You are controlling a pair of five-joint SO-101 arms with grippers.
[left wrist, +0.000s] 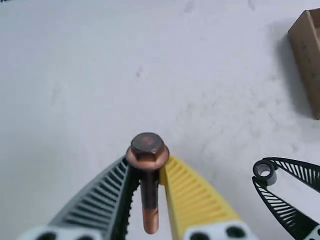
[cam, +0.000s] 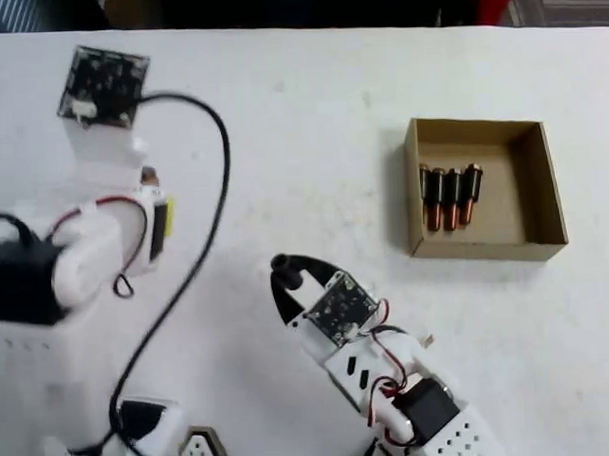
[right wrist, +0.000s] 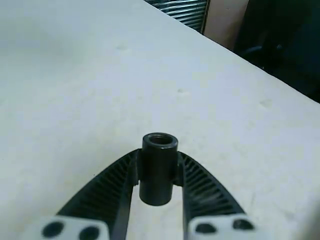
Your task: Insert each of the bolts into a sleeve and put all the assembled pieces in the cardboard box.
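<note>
Above the worktop [cam: 311, 118], well apart from the cardboard box [cam: 545, 180] and its assembled pieces [cam: 450, 196]: copper bolt [left wrist: 145, 147] clamped in left end effector [left wrist: 146, 162], black sleeve [right wrist: 159, 175] clamped in right end effector [right wrist: 158, 154], likely to jam or slip loose if brought together off-axis.

four assembled pieces [cam: 450, 197] are laid side by side in the cardboard box [cam: 509, 196], toward its left wall. the sleeve [right wrist: 159, 170] is held in the right gripper [right wrist: 158, 162], left of the box and nearer the arms. the bolt [left wrist: 147, 165] is held in the left gripper [left wrist: 147, 167], well left of the box.
</note>
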